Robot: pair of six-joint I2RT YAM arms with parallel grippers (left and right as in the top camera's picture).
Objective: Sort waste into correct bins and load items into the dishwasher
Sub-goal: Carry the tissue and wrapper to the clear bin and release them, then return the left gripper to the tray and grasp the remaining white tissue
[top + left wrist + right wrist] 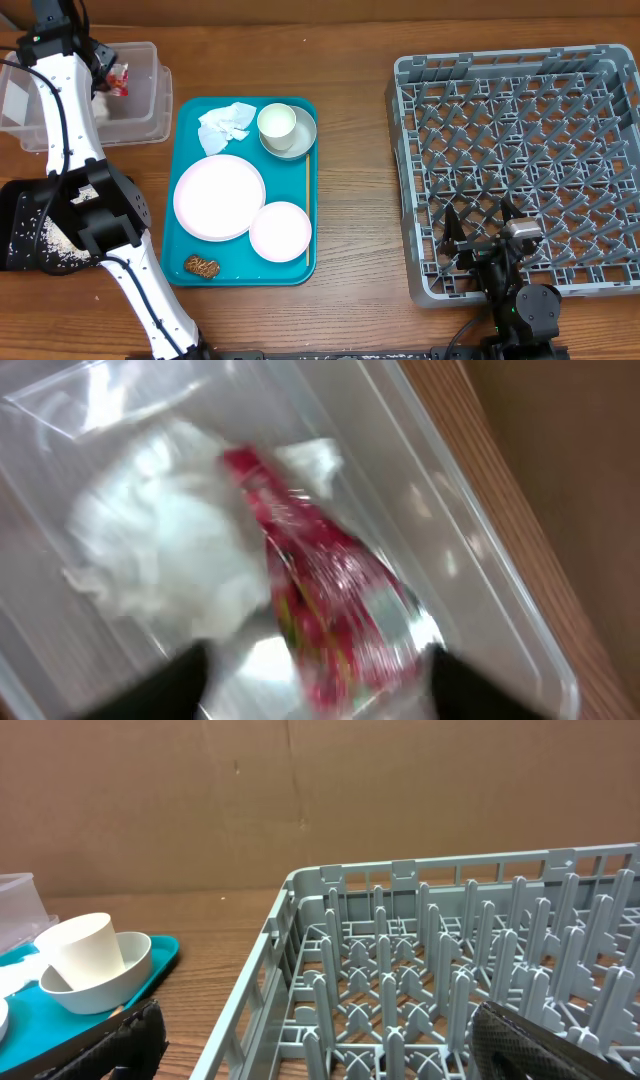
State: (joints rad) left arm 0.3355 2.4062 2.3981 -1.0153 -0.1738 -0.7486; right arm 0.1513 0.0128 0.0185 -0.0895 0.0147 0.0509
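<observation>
My left gripper (104,66) hangs over the clear tub (145,125) at the back left. In the left wrist view its fingers (170,685) stand apart, and the red snack wrapper (320,600) lies blurred and loose between them, on crumpled white napkins (160,550). The teal tray (185,150) holds a napkin (225,122), a white cup (276,122) standing in a greyish bowl (303,142), a large plate (218,196), a small plate (280,231) and a brown food piece (202,266). My right gripper (485,232) stands open at the front edge of the grey dish rack (520,120).
A black tray (15,215) with loose rice grains (55,238) lies at the left edge, partly under the left arm. A thin wooden stick (307,200) lies along the teal tray's right side. Bare wood runs between the teal tray and the rack.
</observation>
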